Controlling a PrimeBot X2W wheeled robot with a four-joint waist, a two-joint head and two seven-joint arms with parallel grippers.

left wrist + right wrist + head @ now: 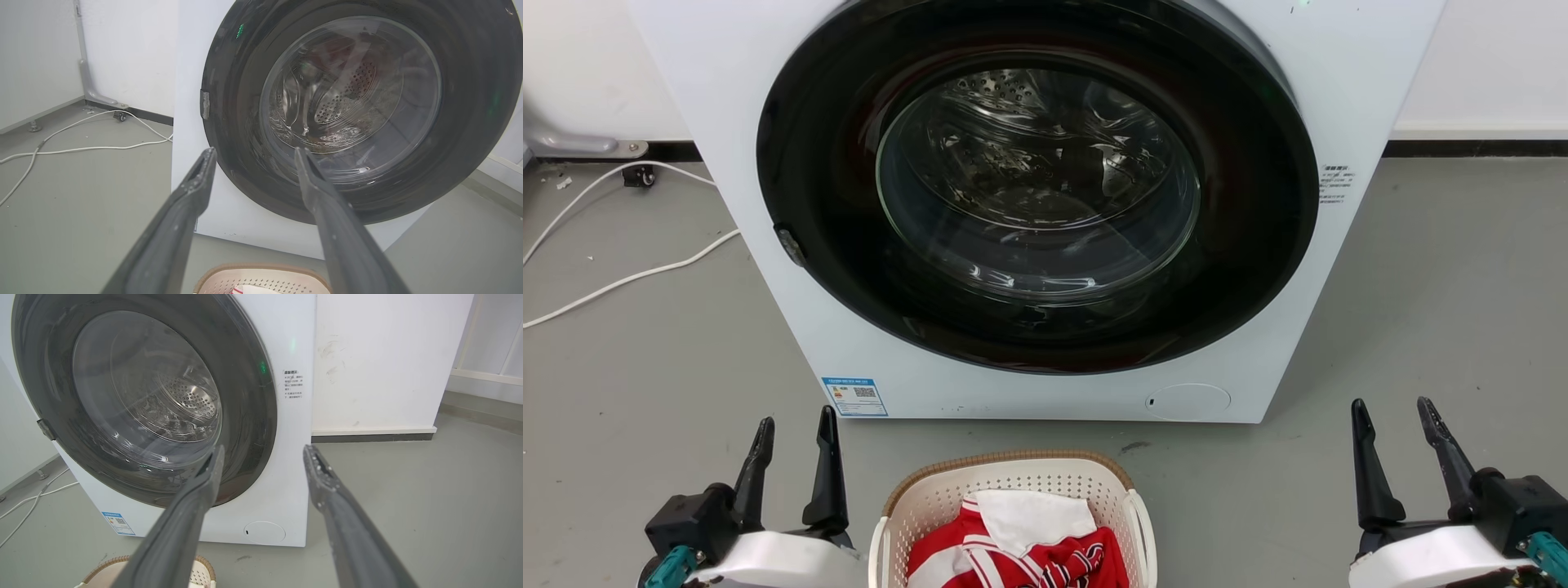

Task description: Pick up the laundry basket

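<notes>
The laundry basket (pixel 931 498), cream-white perforated plastic with a brown rim, sits on the floor at the bottom centre of the head view, holding red-and-white clothes (pixel 1021 547). Its rim also peeks into the bottom of the left wrist view as the laundry basket (pixel 261 275), and into the right wrist view as the laundry basket (pixel 112 565). My left gripper (pixel 792 429) stands open to the basket's left, apart from it. My right gripper (pixel 1395 412) stands open well to the basket's right. Both hold nothing. In the wrist views the left gripper (pixel 253 153) and right gripper (pixel 263 451) point toward the washer.
A white front-loading washing machine (pixel 866 343) with a shut dark round door (pixel 1037 188) stands just behind the basket. A white cable (pixel 629 278) trails over the grey floor at the left. A white wall (pixel 388 363) runs behind on the right.
</notes>
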